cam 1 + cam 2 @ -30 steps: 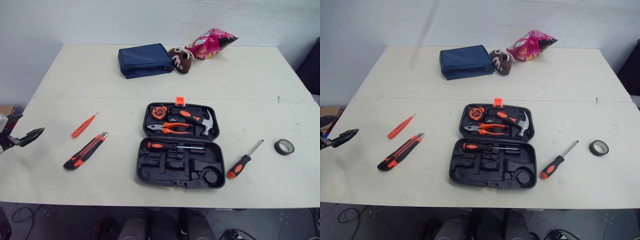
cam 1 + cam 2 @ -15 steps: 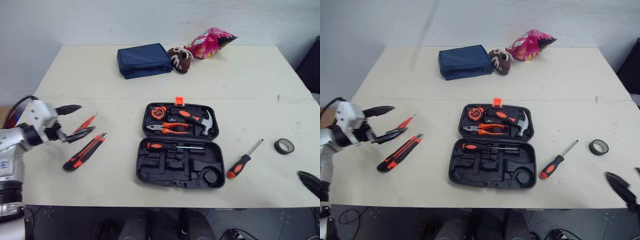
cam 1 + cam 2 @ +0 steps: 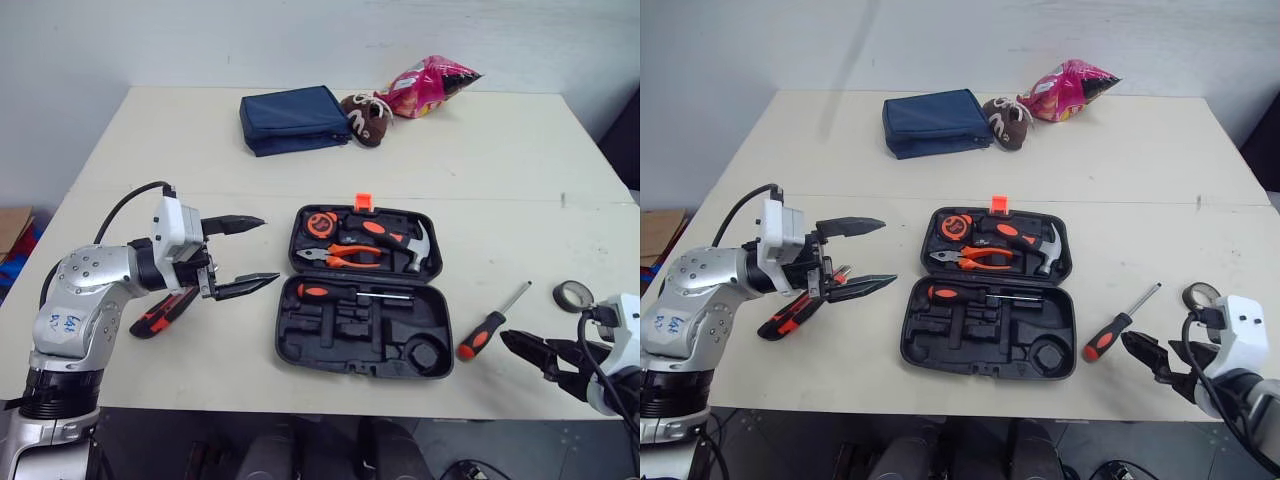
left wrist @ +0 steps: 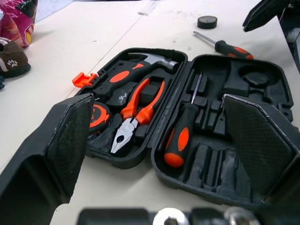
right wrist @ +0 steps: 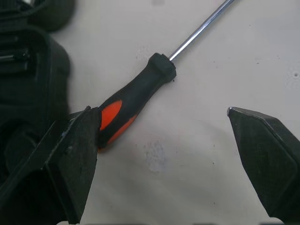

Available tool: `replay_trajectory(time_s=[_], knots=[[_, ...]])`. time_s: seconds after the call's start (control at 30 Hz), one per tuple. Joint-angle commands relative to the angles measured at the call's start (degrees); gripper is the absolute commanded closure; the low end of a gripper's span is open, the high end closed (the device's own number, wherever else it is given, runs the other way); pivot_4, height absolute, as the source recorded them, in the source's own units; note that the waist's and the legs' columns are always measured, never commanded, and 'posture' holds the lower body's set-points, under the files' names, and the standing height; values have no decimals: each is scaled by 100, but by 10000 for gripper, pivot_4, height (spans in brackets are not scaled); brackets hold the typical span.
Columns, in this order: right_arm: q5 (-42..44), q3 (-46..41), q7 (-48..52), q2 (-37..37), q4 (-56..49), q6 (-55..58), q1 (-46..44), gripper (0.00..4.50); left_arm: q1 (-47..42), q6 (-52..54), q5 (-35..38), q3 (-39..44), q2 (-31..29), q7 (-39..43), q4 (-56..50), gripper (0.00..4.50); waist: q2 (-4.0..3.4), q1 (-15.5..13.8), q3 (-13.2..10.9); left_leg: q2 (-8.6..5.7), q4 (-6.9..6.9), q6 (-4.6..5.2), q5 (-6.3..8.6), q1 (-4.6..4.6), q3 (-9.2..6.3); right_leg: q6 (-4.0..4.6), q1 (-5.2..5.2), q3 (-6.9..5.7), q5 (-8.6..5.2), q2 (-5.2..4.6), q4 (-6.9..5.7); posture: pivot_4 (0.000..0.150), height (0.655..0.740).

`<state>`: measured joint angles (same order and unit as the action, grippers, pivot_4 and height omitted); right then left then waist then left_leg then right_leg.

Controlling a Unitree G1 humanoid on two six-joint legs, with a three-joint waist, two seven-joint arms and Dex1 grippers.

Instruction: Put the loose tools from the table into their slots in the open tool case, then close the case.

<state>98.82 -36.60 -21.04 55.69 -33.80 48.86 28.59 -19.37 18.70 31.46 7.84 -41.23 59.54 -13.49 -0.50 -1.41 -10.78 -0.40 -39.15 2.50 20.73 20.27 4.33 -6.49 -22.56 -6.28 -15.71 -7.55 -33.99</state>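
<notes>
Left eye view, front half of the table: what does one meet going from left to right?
Utility knife → left gripper → open tool case → loose screwdriver → tape roll.

Left gripper hovers with fingers spread wide, just left of the open tool case, with the utility knife partly hidden behind it. Right gripper (fingers parted too) sits near the loose screwdriver, tape roll beyond.

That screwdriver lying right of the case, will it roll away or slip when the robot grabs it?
The screwdriver looks rigid, so it likely won't flex. Its rounded handle may let it roll on the flat table. The black-and-orange grip looks rubbery, probably not slippery.
</notes>
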Motion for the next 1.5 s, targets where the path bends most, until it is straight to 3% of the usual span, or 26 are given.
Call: replay_trajectory(time_s=[0.03,0.73,0.83,1.0,1.03,1.2,1.47,1.5], knots=[[581,407,-819,39,-109,-278,-297,0,72,96,166,-63,27,-6,-412,508,1,1,0,0,-2,0,0,0,0,-1,0,0,0,1,0,1500,7400],[546,2801,-3223,-96,21,-592,-1946,0,-168,517,296,-300,174,-97,-786,508,16,1,9,8,-7,-4,-6,6,-2,-2,0,1,1,14,7,1500,7400],[471,2836,-3328,-162,73,-645,-2049,7522,-168,527,298,-302,160,-87,-804,0,28,7,15,9,-8,-4,-6,6,-2,-2,2,2,1,14,9,1500,7400],[310,2816,-3403,-254,79,-667,-2025,33377,-149,557,303,-299,147,-75,-855,0,28,18,15,17,-7,-6,-6,6,-2,-1,2,3,1,12,10,1500,7400],[267,2795,-3444,-291,72,-689,-2010,35444,-138,562,308,-298,144,-73,-872,0,28,19,15,18,-7,-7,-6,6,-2,-1,2,3,1,13,10,1500,7400],[-446,2583,-3299,-663,28,-967,-2080,35216,-121,633,468,-328,147,56,-999,0,33,15,18,18,-7,-7,-6,6,-2,0,2,5,1,12,12,1500,7400],[-2384,1974,-833,-98,-44,-880,-2213,35216,-60,861,909,-190,19,288,-1239,0,10,6,6,15,-7,-7,-6,15,-1,-1,-7,5,1,13,11,1500,7400],[-2606,1989,-99,108,-7,-895,-2307,35216,-34,825,942,-178,15,320,-1278,0,10,5,6,15,-7,-7,-6,15,-1,-1,-7,4,1,13,12,1500,7400]])
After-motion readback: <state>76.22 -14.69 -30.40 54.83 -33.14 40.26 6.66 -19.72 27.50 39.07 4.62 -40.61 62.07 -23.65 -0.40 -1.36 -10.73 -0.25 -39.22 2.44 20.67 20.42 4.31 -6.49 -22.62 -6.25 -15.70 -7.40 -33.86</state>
